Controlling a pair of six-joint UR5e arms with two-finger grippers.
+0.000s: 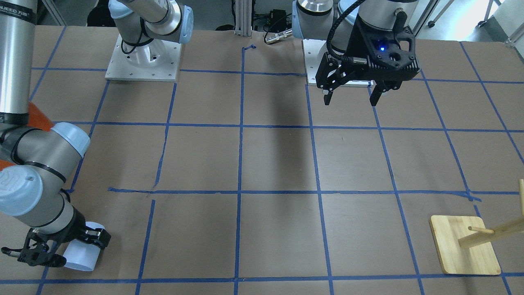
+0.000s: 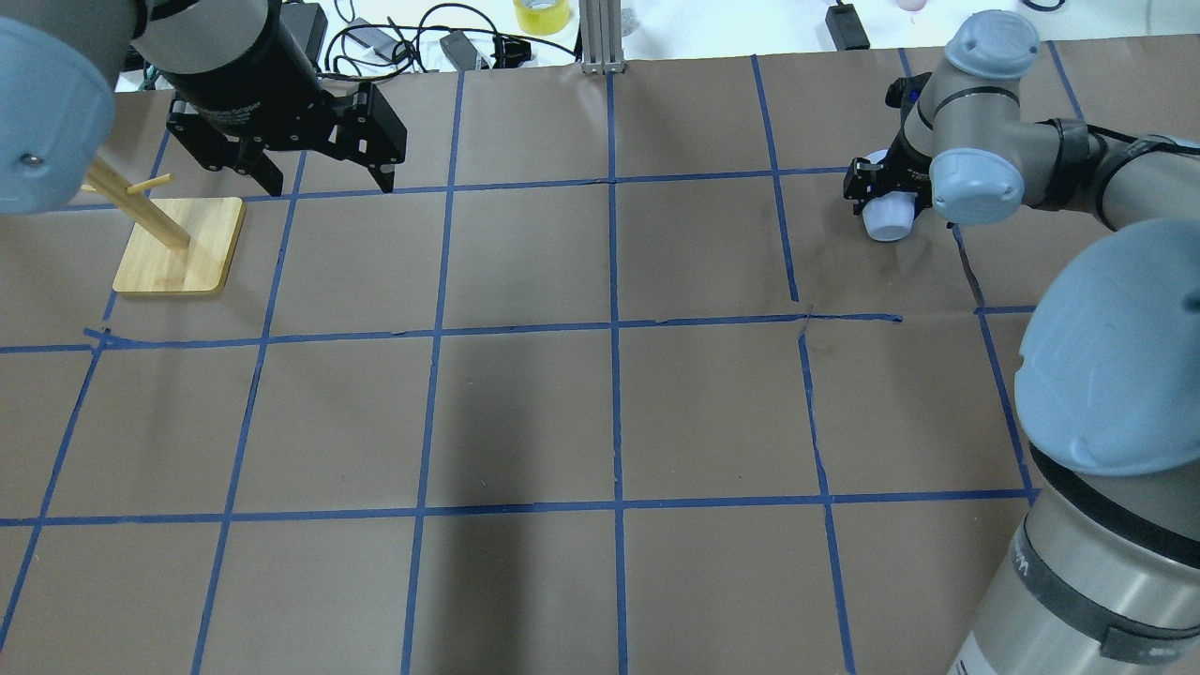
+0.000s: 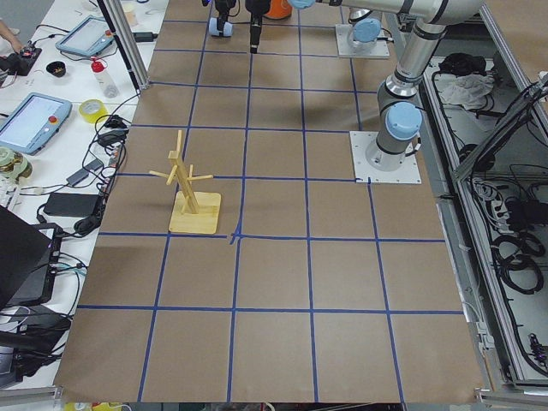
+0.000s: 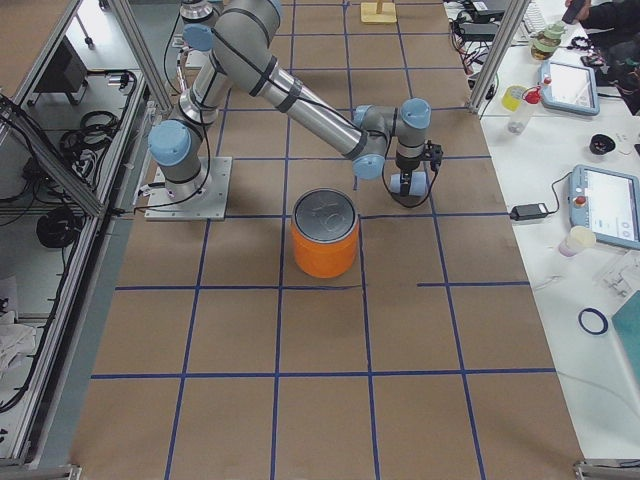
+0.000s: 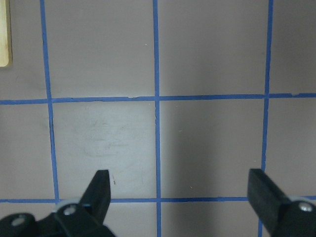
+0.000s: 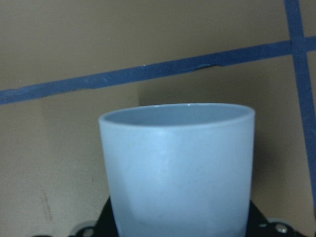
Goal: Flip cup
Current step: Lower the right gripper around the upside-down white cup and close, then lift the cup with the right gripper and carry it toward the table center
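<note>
The cup point(image 1: 84, 253) is a small pale blue-white tumbler at the table's far right side, near the operators' edge. My right gripper point(image 1: 77, 249) is closing on it near its base as it lies tilted on its side, low over the table. In the right wrist view the cup point(image 6: 177, 168) fills the frame with its open rim pointing away. It also shows in the overhead view point(image 2: 889, 218) and the right side view point(image 4: 410, 184). My left gripper point(image 2: 328, 186) is open and empty above the table, its fingers point(image 5: 101, 180) spread wide over bare paper.
A wooden peg rack point(image 2: 178, 246) stands on the left side, just beside my left gripper. A large orange can with a silver top point(image 4: 325, 235) stands on the right half, behind my right arm. Blue tape lines grid the brown table point(image 2: 609, 412).
</note>
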